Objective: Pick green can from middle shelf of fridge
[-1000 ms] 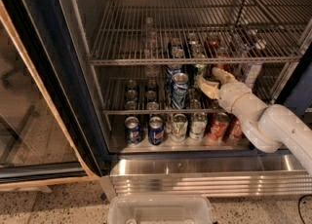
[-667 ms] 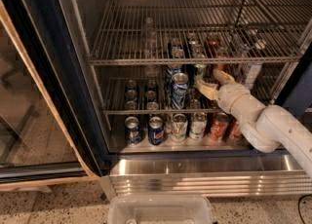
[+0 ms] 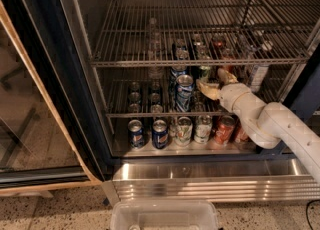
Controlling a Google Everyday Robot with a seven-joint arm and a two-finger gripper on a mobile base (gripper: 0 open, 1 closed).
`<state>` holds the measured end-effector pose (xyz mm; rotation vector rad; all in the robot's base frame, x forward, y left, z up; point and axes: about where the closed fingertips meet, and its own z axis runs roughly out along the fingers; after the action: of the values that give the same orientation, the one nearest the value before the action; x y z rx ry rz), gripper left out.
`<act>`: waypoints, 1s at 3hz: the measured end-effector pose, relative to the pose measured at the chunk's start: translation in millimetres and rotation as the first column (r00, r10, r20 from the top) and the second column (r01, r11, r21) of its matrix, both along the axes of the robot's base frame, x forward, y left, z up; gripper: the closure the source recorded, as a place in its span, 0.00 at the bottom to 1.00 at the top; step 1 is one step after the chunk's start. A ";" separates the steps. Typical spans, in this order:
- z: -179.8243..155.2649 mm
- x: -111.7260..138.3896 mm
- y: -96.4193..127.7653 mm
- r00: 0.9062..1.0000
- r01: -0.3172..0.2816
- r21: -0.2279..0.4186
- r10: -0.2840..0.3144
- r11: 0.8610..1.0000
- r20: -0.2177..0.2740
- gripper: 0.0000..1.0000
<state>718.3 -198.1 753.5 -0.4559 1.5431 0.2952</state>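
Note:
The fridge (image 3: 60, 74) stands open, with a dark frame and wire racks. My gripper (image 3: 216, 83) reaches in from the right on a white arm, just above the middle shelf (image 3: 125, 114). Its two pale fingers (image 3: 206, 91) are spread apart. The green can (image 3: 203, 72) stands on that shelf right behind the fingers, dark and partly hidden by them; I cannot tell whether they touch it. A blue-and-silver can (image 3: 184, 93) stands just left of the gripper.
Several cans (image 3: 160, 133) stand in a row on the fridge floor under the arm. Bottles and cans (image 3: 200, 44) sit under the upper rack. The glass door (image 3: 30, 104) is swung open at left. A ribbed steel base (image 3: 210, 184) and a white bin (image 3: 165, 215) lie below.

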 end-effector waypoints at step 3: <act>19.7 -30.5 -54.8 0.994 -0.101 0.021 0.100 0.995 0.032 0.40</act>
<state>687.9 -252.9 773.2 -0.5188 1.4879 0.3819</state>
